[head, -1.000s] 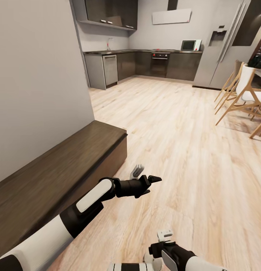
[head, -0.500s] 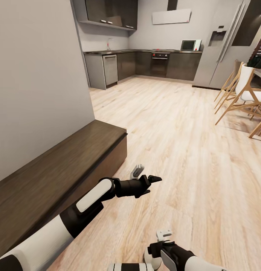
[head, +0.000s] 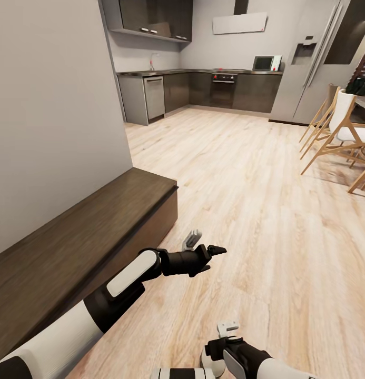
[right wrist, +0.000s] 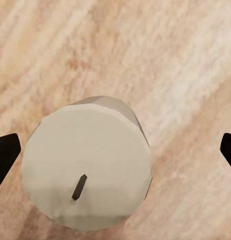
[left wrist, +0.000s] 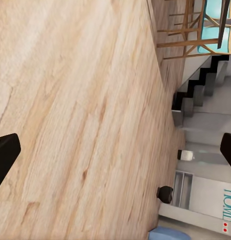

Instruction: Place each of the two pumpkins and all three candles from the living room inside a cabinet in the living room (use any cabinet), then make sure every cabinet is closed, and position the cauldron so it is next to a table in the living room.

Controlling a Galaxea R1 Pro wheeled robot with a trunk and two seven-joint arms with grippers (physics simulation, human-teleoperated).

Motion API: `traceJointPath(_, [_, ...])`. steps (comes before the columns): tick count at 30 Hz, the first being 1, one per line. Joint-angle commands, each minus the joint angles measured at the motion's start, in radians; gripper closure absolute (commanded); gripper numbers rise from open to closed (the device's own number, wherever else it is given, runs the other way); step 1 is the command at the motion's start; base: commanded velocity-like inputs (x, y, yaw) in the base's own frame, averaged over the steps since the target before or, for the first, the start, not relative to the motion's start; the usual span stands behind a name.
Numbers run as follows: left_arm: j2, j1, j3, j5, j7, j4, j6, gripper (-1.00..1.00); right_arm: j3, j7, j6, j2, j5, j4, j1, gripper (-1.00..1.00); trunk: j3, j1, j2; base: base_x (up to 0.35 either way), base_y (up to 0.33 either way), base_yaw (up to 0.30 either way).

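Note:
A cream candle (right wrist: 88, 167) with a dark wick stands upright on the plank floor. My right gripper (right wrist: 115, 152) hangs straight above it, open, its black fingertips (right wrist: 5, 152) wide of the candle on both sides and not touching it. In the head view the right gripper (head: 224, 339) is at the bottom edge, with the candle (head: 207, 363) just below it. My left gripper (head: 204, 246) is open and empty over bare floor, beside the end of the low dark brown cabinet (head: 98, 226), whose fronts look shut. A small black pot, seemingly the cauldron (left wrist: 165, 194), stands far off. Pumpkins are out of view, and only the table's edge shows.
A grey wall (head: 50, 116) rises behind the cabinet. Wooden chairs (head: 340, 137) stand at the right, and the grey kitchen (head: 219, 89) with a fridge (head: 308, 68) lies far ahead. Wide plank floor (head: 256, 184) stretches between.
My right gripper has sunk slightly toward the candle. The left arm and the camera have stayed still.

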Motion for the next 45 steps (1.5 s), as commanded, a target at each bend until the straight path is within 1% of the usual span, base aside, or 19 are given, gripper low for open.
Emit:
traceJointPath(1, [0.0,0.0,0.0,0.0,0.0,0.0,0.0,-1.0,0.0,0.0,0.0,0.0,0.0,0.0,0.0,-1.0,0.0,0.0,0.0,0.0,0.0,0.0])
traceJointPath(31, [0.0,0.0,0.0,0.003,0.0,0.008,0.0,-1.0,0.003,0.003,-0.003,0.001,0.008,-0.001,0.002,-1.0,0.0,0.0,0.0,0.0,0.0,0.0])
traceJointPath(32, [0.0,0.0,0.0,0.003,0.0,0.008,0.0,-1.0,0.003,0.006,-0.003,0.001,0.011,-0.001,0.002,-1.0,0.0,0.0,0.0,0.0,0.0,0.0])
traceJointPath(33, [-0.001,0.0,0.0,0.003,0.0,0.008,0.0,-1.0,0.003,0.013,-0.003,0.001,0.021,-0.001,0.002,-1.0,0.0,0.0,0.0,0.0,0.0,0.0])
traceJointPath(34, [-0.002,0.0,0.0,0.003,0.0,0.008,0.0,-1.0,0.003,0.022,-0.003,0.001,0.041,-0.001,0.002,-1.0,0.0,0.0,0.0,0.0,0.0,0.0])
traceJointPath(38, [-0.003,0.0,0.0,0.003,0.0,0.008,0.0,-1.0,0.002,0.037,-0.003,0.001,0.072,-0.002,0.002,-1.0,0.0,0.0,0.0,0.0,0.0,0.0])
traceJointPath(40, [-0.004,0.0,0.0,0.003,0.0,0.008,0.0,-1.0,0.002,0.046,-0.003,0.001,0.08,-0.002,0.002,-1.0,0.0,0.0,0.0,0.0,0.0,0.0])
traceJointPath(45, [-0.005,0.0,0.001,0.003,0.0,0.006,0.0,-1.0,0.002,0.053,-0.003,0.002,0.084,-0.002,0.002,-1.0,0.0,0.0,0.0,0.0,0.0,0.0])
